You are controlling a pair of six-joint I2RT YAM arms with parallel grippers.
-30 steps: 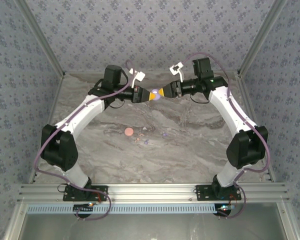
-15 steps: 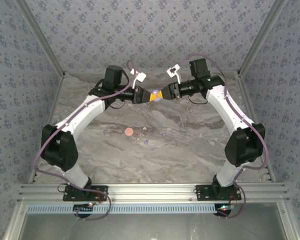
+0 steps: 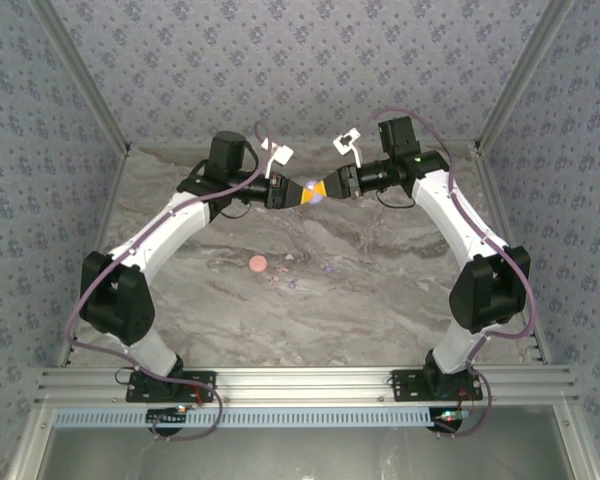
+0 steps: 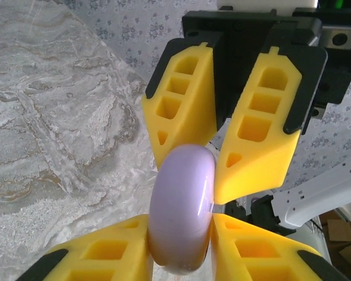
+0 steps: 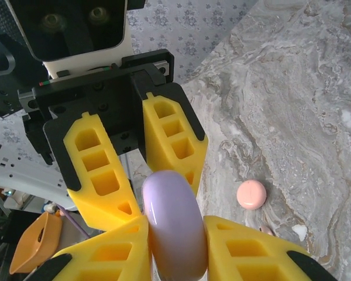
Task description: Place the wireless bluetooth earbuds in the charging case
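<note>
- While both claws meet in mid-air, the top view shows the left gripper [image 3: 306, 190] and the right gripper [image 3: 323, 187] tip to tip, with the lavender case [image 3: 314, 192] caught between them. The earbuds [image 3: 292, 285] are tiny specks scattered on the table [image 3: 400, 300], well apart from the case on its arm-base side. A salmon-pink disc [image 3: 257, 264] lies there too, further toward the left arm's side.
- In the left wrist view, the case [image 4: 184, 199] stands edge-on. The left gripper [image 4: 180, 218] presses a yellow finger against each flat face of its near half. The right gripper [image 4: 192, 167] comes from the opposite side and pinches the far rim of the case the same way.
- In the right wrist view, the right gripper [image 5: 175, 219] clamps the near half of the case [image 5: 174, 234], and the left gripper [image 5: 164, 193] reaches it from beyond. The salmon-pink disc [image 5: 251, 194] sits on the table below and to the right of the case.
- Judged from this, the case is shut and shared by both claws, with its round faces upright. The earbuds lie down and base-ward of it, roughly between the arms and slightly toward the left one. So the case must open and one claw must come free before any earbud can be fetched.
</note>
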